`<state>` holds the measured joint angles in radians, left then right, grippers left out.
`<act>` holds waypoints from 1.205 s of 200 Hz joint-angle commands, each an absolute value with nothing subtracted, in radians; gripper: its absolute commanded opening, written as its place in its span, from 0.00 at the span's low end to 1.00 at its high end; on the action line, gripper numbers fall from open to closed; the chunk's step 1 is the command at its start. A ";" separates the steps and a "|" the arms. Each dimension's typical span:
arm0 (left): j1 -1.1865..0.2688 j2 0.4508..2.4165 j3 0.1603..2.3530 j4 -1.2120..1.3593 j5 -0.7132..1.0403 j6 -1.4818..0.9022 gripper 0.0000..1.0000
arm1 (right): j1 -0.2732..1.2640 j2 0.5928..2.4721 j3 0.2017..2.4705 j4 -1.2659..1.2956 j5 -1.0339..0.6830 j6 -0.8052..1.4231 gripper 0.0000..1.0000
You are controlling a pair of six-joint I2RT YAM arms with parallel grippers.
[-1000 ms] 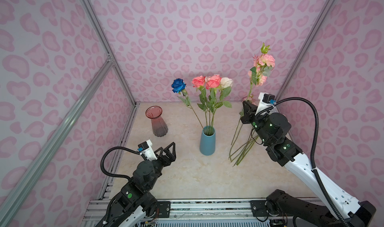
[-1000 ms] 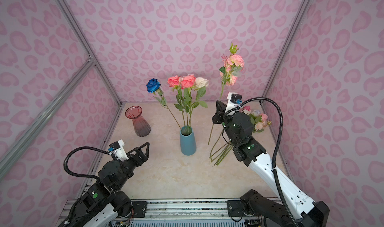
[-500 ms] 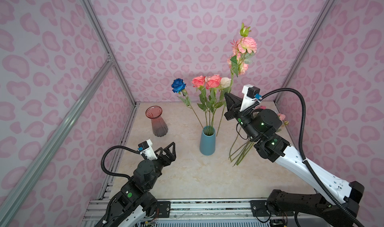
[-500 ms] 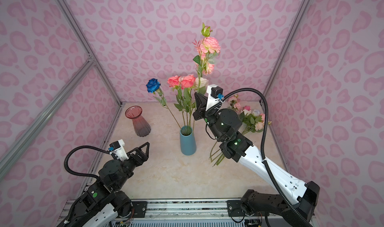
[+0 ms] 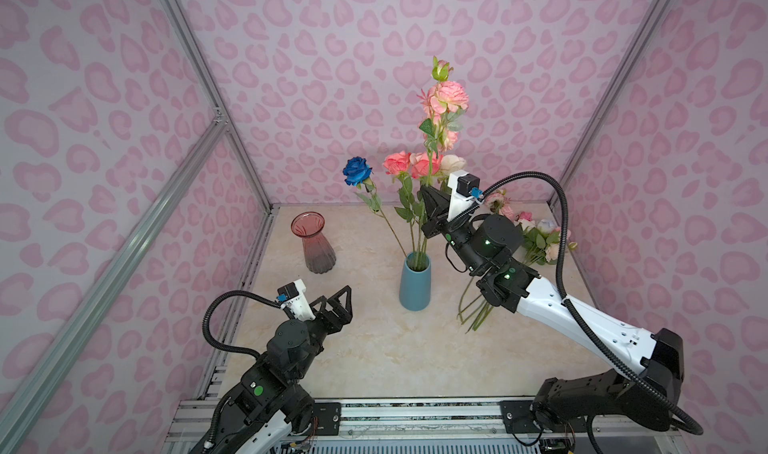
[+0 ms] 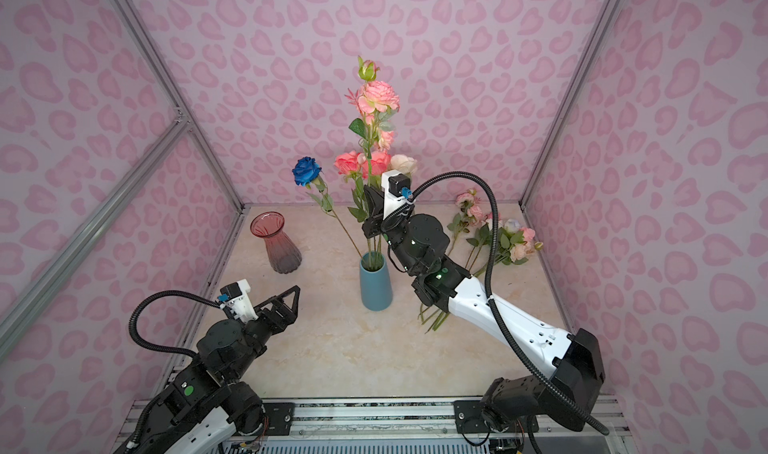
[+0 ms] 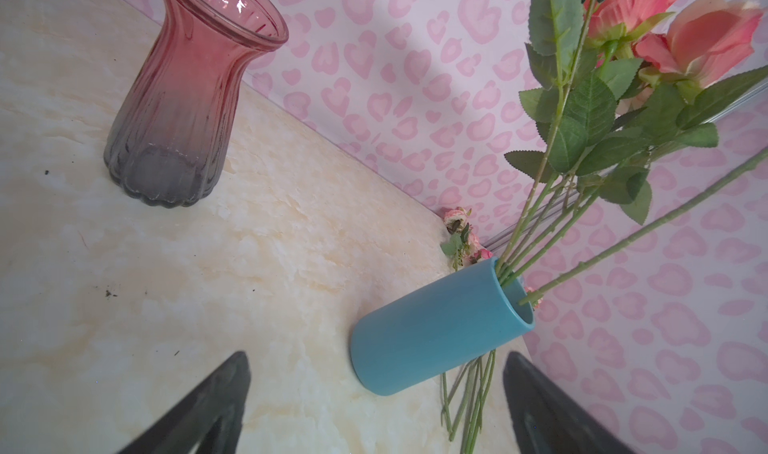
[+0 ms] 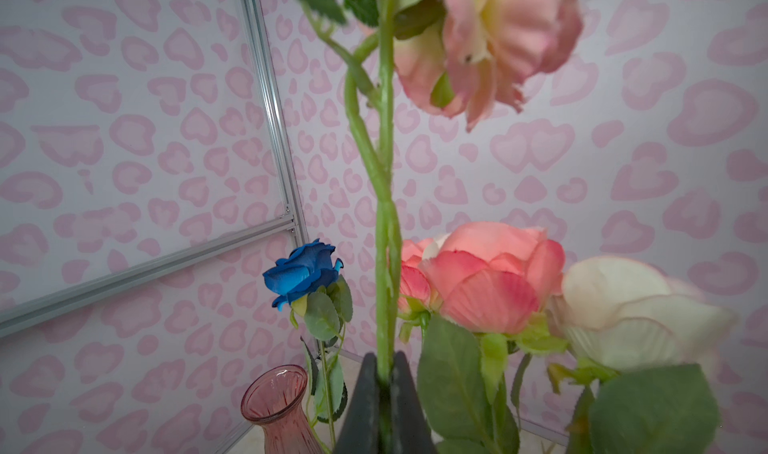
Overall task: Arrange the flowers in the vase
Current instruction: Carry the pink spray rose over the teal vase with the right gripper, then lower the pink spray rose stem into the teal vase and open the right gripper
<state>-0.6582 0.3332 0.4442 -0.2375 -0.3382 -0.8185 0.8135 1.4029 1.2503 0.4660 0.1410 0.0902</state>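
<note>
Flowers: a deep blue rose (image 5: 357,171), two coral roses (image 5: 411,163) and a cream bloom (image 5: 453,163) are seated in the blue vase (image 5: 414,285) at frame centre; a tall pink spray (image 5: 451,96) is held upright above that vase, its stem clamped between the right jaws; whether its lower end has entered the mouth cannot be told; a pile of flowers (image 5: 536,236) is left lying on the tabletop (image 5: 395,348) at right; the red glass vase (image 5: 318,244), left of centre, is unused; the left jaws, lower left, are spread wide on nothing; progress is judged under halfway.
</note>
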 commanded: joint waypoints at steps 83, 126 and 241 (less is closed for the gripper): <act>-0.658 0.362 0.414 -0.195 -0.325 -0.845 0.96 | 0.847 1.414 1.064 0.542 0.116 0.148 0.02; -0.658 0.388 0.407 -0.180 -0.317 -0.849 0.96 | 0.861 1.417 1.004 0.525 0.134 0.167 0.03; -0.658 0.407 0.397 -0.171 -0.314 -0.853 0.96 | 0.863 1.444 0.957 0.518 0.151 0.192 0.10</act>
